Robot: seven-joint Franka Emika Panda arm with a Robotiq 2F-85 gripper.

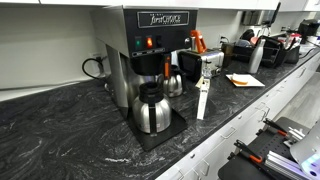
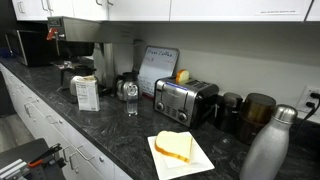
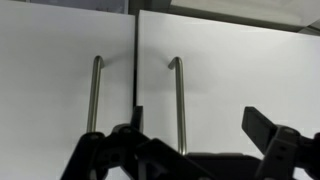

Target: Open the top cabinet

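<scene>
In the wrist view, two white upper cabinet doors stand shut side by side, with a thin seam (image 3: 136, 60) between them. Each has a vertical metal bar handle: the left handle (image 3: 95, 95) and the right handle (image 3: 178, 100). My gripper (image 3: 200, 125) is open and empty, close in front of the right door (image 3: 235, 70). The right handle lies between my two dark fingers, nearer the left finger, and I cannot tell whether it touches. The white upper cabinets also show in an exterior view (image 2: 200, 8). I cannot make out the gripper in either exterior view.
On the dark stone counter (image 1: 60, 135) stand a coffee machine (image 1: 150, 40) with a steel carafe (image 1: 151, 108), a toaster (image 2: 184, 100), a box (image 2: 87, 93), a plate with a slice of bread, a steel bottle (image 2: 268, 150) and a microwave (image 2: 25, 47).
</scene>
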